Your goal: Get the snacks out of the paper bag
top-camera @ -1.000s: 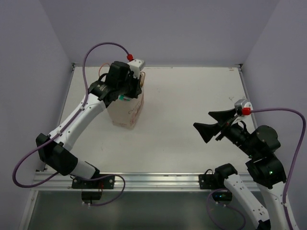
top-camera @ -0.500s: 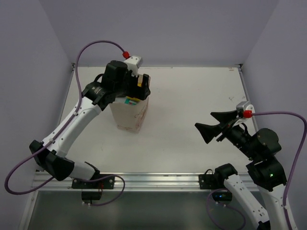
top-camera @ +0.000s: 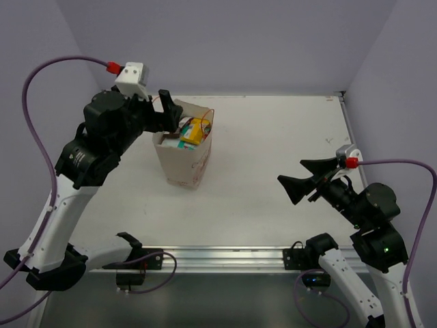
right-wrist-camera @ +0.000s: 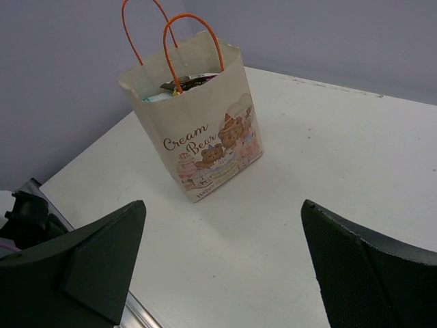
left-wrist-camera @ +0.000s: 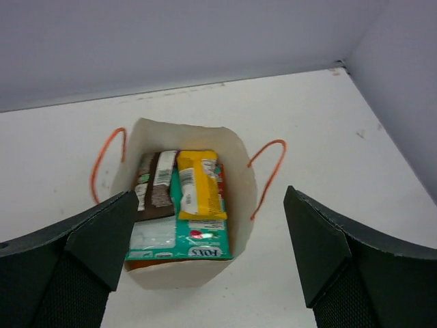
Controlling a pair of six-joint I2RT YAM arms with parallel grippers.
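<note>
I'm holding left gripper [left-wrist-camera: 208, 201] and right gripper [right-wrist-camera: 222, 208] wide open, empty.
Glossy snack packets [left-wrist-camera: 199, 184] are sitting, seemingly stacked, inside the cream-white paper bag [left-wrist-camera: 171, 277].

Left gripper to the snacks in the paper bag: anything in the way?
Nothing visible. The left gripper is open and faces the mouth of the paper bag, which gapes wide. Both orange handles sit at the rim's sides, not across the opening. The yellow packet, teal packet and dark brown bar lie exposed on top.
</note>
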